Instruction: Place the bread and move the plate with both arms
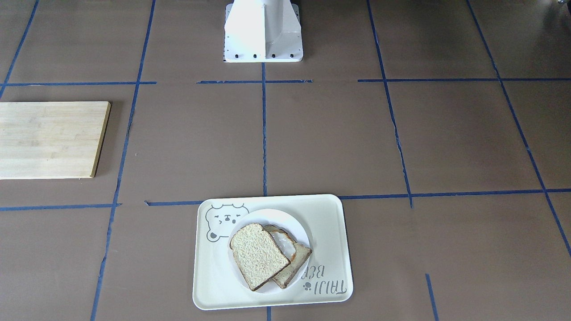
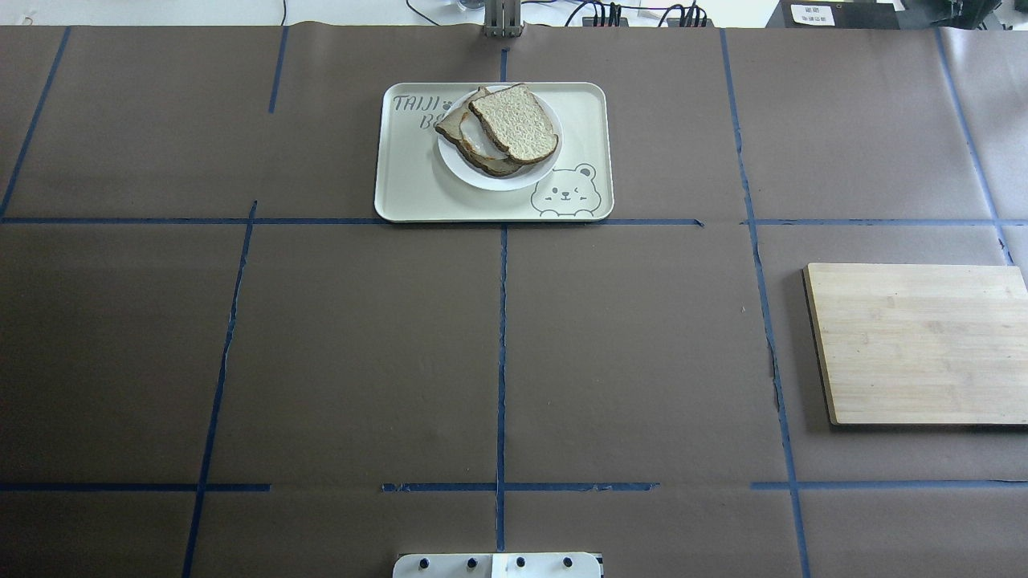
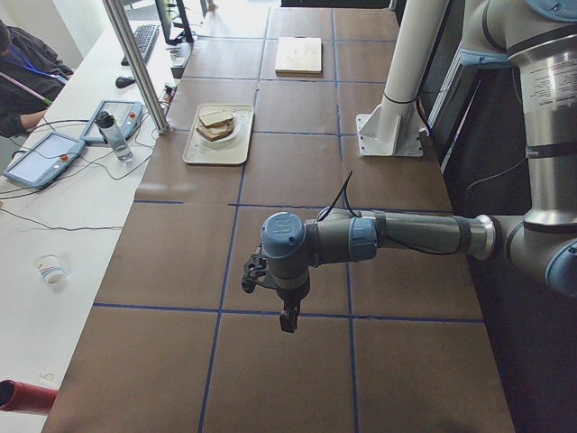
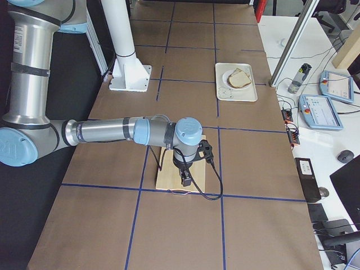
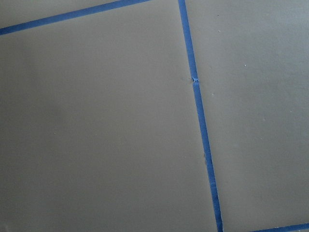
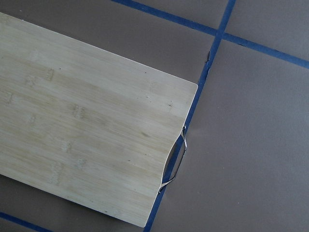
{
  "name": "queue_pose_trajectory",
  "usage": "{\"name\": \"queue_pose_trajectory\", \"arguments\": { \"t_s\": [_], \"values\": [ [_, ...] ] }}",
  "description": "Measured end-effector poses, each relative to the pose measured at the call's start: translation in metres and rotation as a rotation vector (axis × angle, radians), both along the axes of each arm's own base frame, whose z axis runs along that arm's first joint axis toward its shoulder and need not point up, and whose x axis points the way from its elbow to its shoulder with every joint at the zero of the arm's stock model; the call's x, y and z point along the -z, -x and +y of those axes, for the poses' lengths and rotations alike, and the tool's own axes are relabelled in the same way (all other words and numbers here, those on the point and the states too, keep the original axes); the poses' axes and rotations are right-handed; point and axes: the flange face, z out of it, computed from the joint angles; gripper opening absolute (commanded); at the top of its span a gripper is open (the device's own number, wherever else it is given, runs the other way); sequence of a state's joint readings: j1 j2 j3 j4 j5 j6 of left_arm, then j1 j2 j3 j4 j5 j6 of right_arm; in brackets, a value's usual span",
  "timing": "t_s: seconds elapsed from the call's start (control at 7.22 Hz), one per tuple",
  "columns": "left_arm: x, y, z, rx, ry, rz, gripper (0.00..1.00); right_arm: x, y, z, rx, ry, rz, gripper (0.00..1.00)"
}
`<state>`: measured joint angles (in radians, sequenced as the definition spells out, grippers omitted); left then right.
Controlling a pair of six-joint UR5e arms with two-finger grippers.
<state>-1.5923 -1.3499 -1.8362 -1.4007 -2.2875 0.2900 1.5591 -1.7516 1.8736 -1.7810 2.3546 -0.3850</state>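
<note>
Lying on the white plate (image 1: 276, 218) in the bear tray (image 1: 330, 223), the bread (image 1: 258, 255) looks light, soft, crushable; I would pinch its crust gently. Left gripper (image 3: 288, 319), right gripper (image 4: 185, 180): spread indiscernible.

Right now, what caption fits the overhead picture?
Bread resting on a plate on the bear tray, wooden board off to the side.

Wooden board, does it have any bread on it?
No, the bread and the egg-topped slice both lie on the plate in the tray, well apart from the wooden board.
</note>
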Motion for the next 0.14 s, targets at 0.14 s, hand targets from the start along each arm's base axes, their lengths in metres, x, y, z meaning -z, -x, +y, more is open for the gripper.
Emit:
{"name": "queue_pose_trajectory", "arguments": {
  "t_s": [0.14],
  "values": [
    [0.0000, -0.0002, 0.0000, 0.000, 0.000, 0.001, 1.00, -0.0002, 0.0004, 0.0000, 0.001, 0.000, 0.000, 1.00]
  ]
}}
